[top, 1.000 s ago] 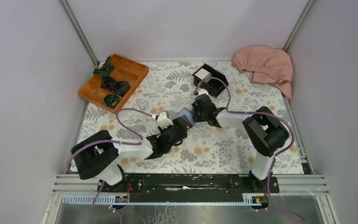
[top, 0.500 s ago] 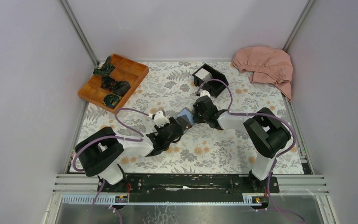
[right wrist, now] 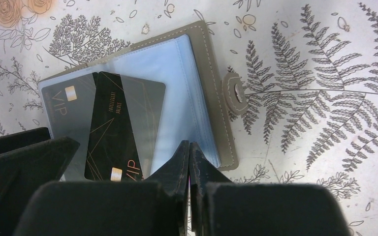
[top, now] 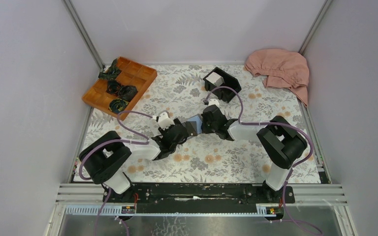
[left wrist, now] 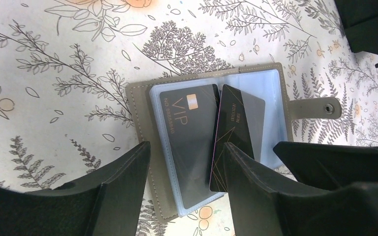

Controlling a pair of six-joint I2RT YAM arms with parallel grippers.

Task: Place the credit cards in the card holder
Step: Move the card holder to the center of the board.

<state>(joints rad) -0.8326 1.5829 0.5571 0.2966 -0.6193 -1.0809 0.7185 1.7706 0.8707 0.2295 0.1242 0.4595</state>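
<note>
The card holder [left wrist: 140,104] lies open on the floral cloth, grey with clear blue sleeves [right wrist: 177,73]. A black VIP card [left wrist: 187,128] sits in its left sleeve. A second black card [left wrist: 241,123] rests tilted across the middle, also visible in the right wrist view [right wrist: 123,123]. My left gripper [left wrist: 187,147] is open, its fingers straddling the holder's near end. My right gripper [right wrist: 189,143] is shut, tips over the blue right half. From above, both grippers [top: 179,130] [top: 204,123] meet over the holder [top: 193,122]. White credit cards [top: 214,78] sit stacked in a black box.
The black box [top: 229,81] stands at the back centre. An orange divided tray [top: 138,73] with dark items is at the back left, and a pink cloth [top: 280,69] at the back right. The holder's snap strap [right wrist: 236,93] points right.
My left arm has swung left and its gripper has shifted left and back along the holder. The right gripper has shifted slightly toward the front. Neither gripper's opening has changed.
</note>
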